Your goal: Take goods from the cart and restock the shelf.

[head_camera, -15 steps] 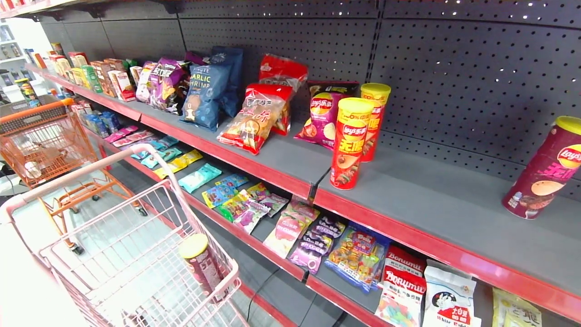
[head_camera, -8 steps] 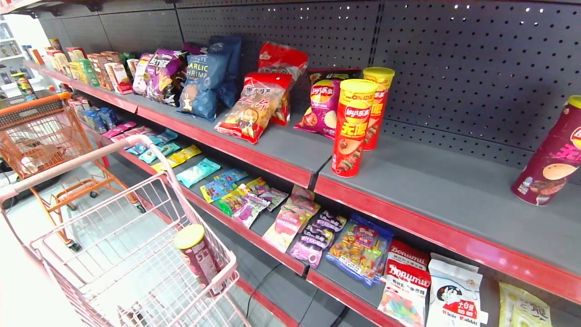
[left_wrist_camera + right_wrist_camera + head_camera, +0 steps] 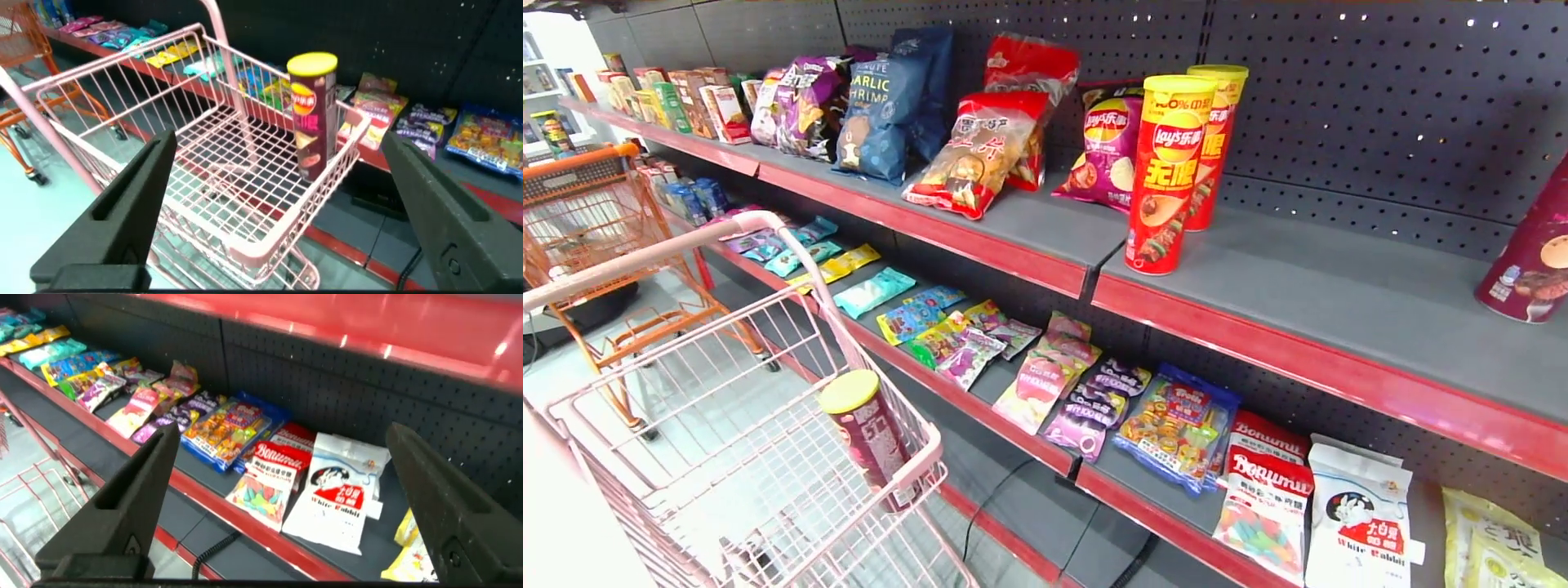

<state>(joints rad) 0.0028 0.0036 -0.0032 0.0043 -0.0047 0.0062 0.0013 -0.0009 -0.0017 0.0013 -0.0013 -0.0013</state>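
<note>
A maroon chip can with a yellow lid (image 3: 866, 433) stands upright in the near corner of the pink wire cart (image 3: 727, 235). In the left wrist view the same can (image 3: 313, 114) stands past my left gripper (image 3: 274, 237), which is held open short of the cart's basket (image 3: 122, 69) and holds nothing. The grey upper shelf (image 3: 1339, 302) carries two red chip cans (image 3: 1172, 171) and, at the far right, a matching maroon can (image 3: 1531, 261). My right gripper (image 3: 286, 523) is open before the lower shelf's candy bags (image 3: 274, 461).
An orange cart (image 3: 580, 212) stands behind the pink one. Snack bags (image 3: 980, 155) and boxes fill the upper shelf's left half; bare shelf lies between the red cans and the maroon can. A black cable (image 3: 988, 506) trails on the floor under the shelves.
The whole head picture has shifted upward, so the camera has moved. The can, the cart and the shelf goods keep their places.
</note>
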